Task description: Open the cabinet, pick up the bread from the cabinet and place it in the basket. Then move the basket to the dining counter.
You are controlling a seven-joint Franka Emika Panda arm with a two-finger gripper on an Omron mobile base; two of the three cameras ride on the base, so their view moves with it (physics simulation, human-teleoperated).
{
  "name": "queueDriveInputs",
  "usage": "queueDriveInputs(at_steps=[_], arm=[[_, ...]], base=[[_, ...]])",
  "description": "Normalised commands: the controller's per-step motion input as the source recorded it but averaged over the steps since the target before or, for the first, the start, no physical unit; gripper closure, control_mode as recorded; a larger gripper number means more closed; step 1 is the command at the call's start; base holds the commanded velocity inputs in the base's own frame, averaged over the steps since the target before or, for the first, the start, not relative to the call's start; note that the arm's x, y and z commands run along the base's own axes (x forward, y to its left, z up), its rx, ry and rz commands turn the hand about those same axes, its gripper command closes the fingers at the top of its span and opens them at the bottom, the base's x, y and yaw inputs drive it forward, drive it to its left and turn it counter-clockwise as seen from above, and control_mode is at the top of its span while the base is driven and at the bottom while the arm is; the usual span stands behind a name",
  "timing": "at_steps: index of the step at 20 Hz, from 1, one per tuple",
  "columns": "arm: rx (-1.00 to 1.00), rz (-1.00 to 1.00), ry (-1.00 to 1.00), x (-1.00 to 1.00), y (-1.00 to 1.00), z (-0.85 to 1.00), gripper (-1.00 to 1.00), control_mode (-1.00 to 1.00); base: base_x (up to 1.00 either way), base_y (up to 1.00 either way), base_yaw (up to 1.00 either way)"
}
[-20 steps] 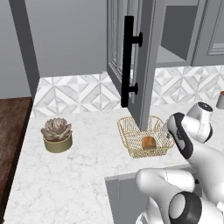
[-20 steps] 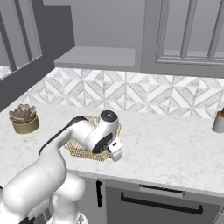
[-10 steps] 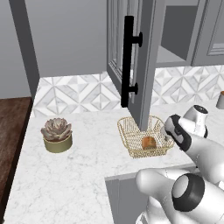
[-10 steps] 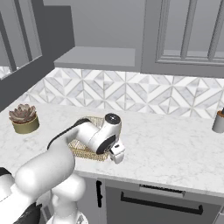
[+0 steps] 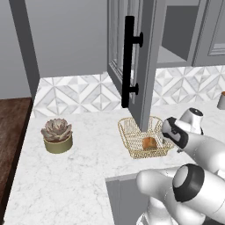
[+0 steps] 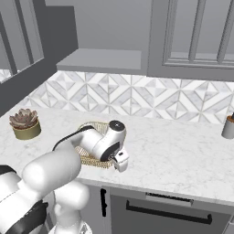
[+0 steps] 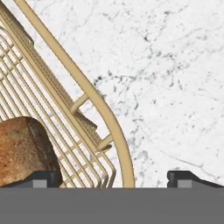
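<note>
On the marble worktop (image 5: 66, 184), from the left base camera, the basket (image 5: 132, 147) sits just under the swung-open cabinet (image 5: 147, 57) door, its black bar handle (image 5: 128, 61) hanging above the far left corner. The bread (image 5: 150, 143) lies inside the basket, towards its near side. A potted succulent (image 5: 57, 135) stands well apart to the left. The white arm curls in from the right, its wrist just beside the basket's right edge; the fingers themselves are hard to make out here.

Over to the right base camera: now the arm blocks most of the basket (image 6: 91, 160) and the bun is hidden, but the gripper (image 6: 121, 161) shows clearly, low over the worktop at the basket's right side. The succulent (image 6: 25, 123) sits far left, and a small grey cup (image 6: 227, 128) stands far right.

Hand camera, close in: the two fingertips (image 7: 43, 178) stand spread wide, holding nothing. The basket's gold rim (image 7: 92, 94) runs between them, with the bread (image 7: 22, 148) right above the left tip, inside the wire.
</note>
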Motion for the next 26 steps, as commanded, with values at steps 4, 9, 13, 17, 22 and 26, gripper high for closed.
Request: queueDriveInputs(at_steps=[4,9,13,17,22,26], arm=[[0.01,0.00,0.00,0.08,0.16,-0.16,-1.00,-1.00],[0.00,0.00,0.00,0.08,0.22,-0.15,1.00,-1.00],[0.00,0.00,0.00,0.01,0.13,-0.06,1.00,-1.00],[0.04,-0.02,-0.03,0.00,0.06,-0.03,1.00,-1.00],[0.23,-0.07,-0.12,-0.01,-0.01,0.38,1.00,-1.00],[0.13,-0.11,-0.02,-0.13,-0.01,0.70,1.00,-1.00]], base=[[0.00,0.00,0.00],[0.00,0.00,0.00],[0.00,0.00,0.00],[0.00,0.00,0.00],[0.00,0.00,0.00],[0.00,0.00,0.00]])
